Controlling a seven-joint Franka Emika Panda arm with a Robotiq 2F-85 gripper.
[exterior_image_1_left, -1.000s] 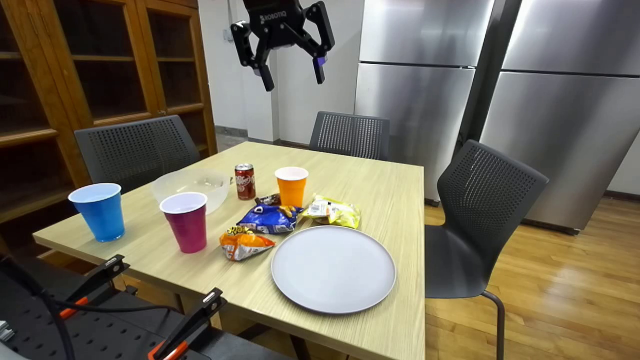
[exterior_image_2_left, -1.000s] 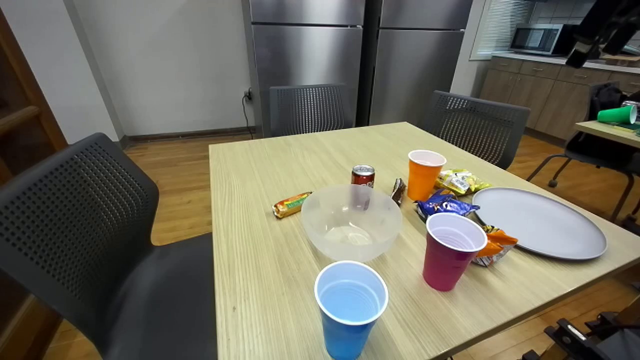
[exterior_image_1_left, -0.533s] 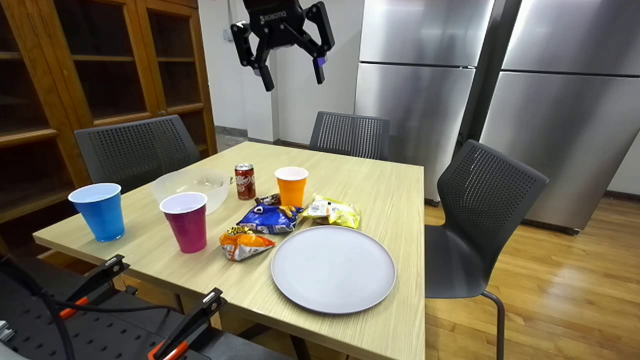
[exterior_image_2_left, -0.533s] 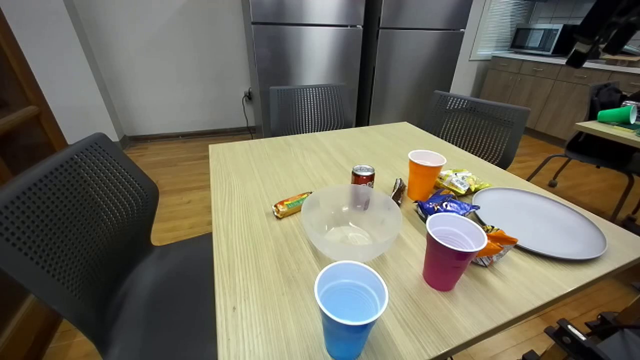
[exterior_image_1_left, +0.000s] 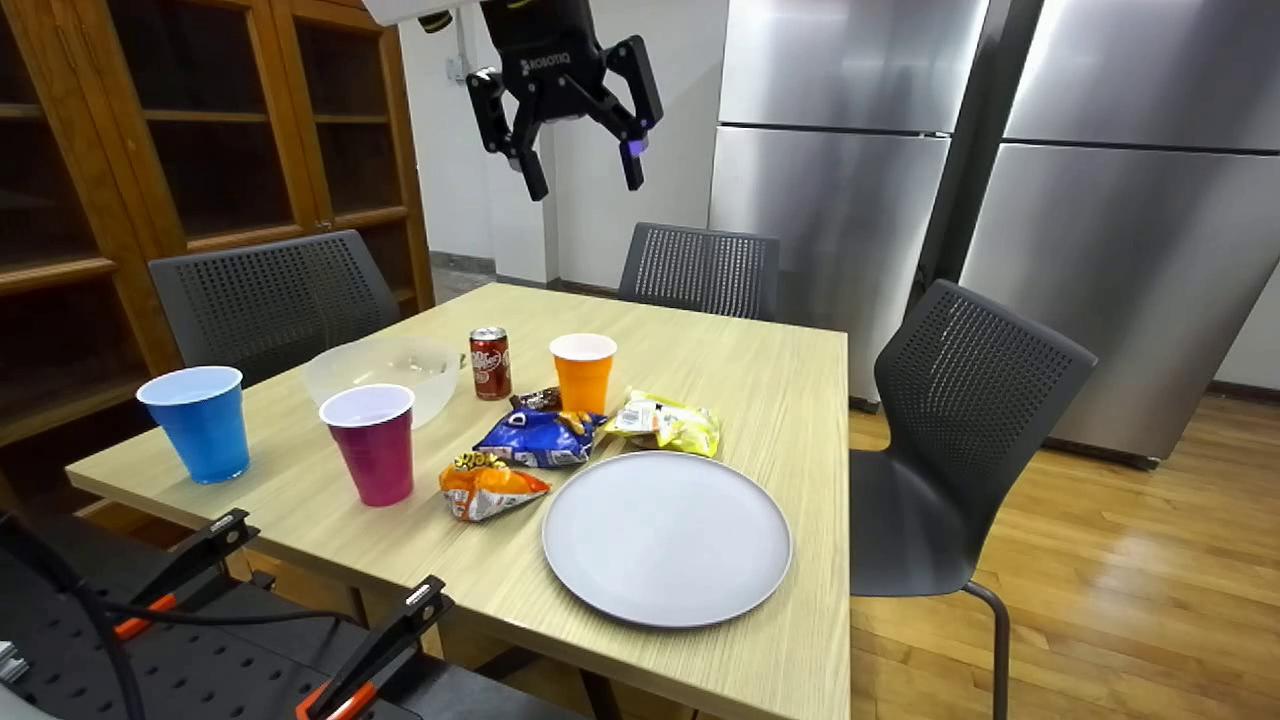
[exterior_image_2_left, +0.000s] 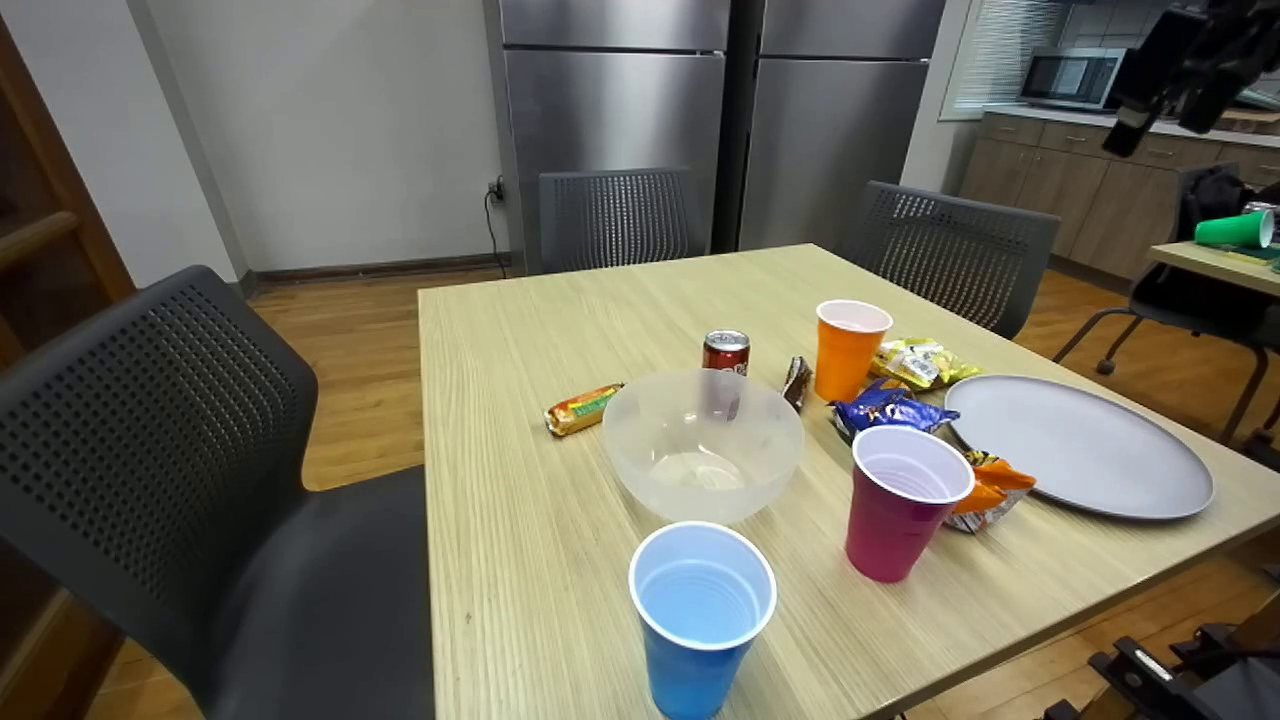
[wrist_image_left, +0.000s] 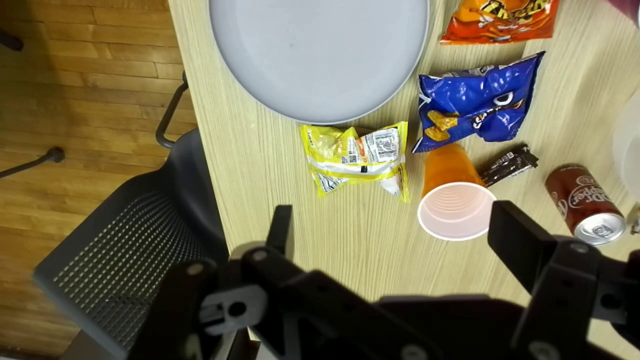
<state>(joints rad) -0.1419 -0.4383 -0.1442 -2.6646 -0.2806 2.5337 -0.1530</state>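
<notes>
My gripper (exterior_image_1_left: 587, 186) hangs high above the table, fingers wide apart and nothing between them. In the wrist view, the orange cup (wrist_image_left: 452, 200) and a yellow snack bag (wrist_image_left: 357, 155) lie below and ahead of the gripper (wrist_image_left: 391, 222). A blue chip bag (wrist_image_left: 480, 102) sits beside the cup, along with a dark wrapped bar (wrist_image_left: 510, 165). The red soda can (wrist_image_left: 582, 200) stands farther right. A grey plate (exterior_image_1_left: 667, 540) is at the table's near end, with an orange snack bag (exterior_image_1_left: 490, 488) next to it. The gripper is only partly visible at upper right in an exterior view (exterior_image_2_left: 1160, 130).
A purple cup (exterior_image_2_left: 905, 505), a blue cup (exterior_image_2_left: 700, 620) and a translucent bowl (exterior_image_2_left: 700, 450) stand on the table. A gold-wrapped bar (exterior_image_2_left: 583, 409) lies by the bowl. Dark chairs (exterior_image_1_left: 960, 440) surround the table. Clamps (exterior_image_1_left: 380, 640) jut out near its front edge.
Over the last half second my gripper has come down slightly, and it has shifted a little left in an exterior view. Its fingers stay apart. Objects on the table have not moved.
</notes>
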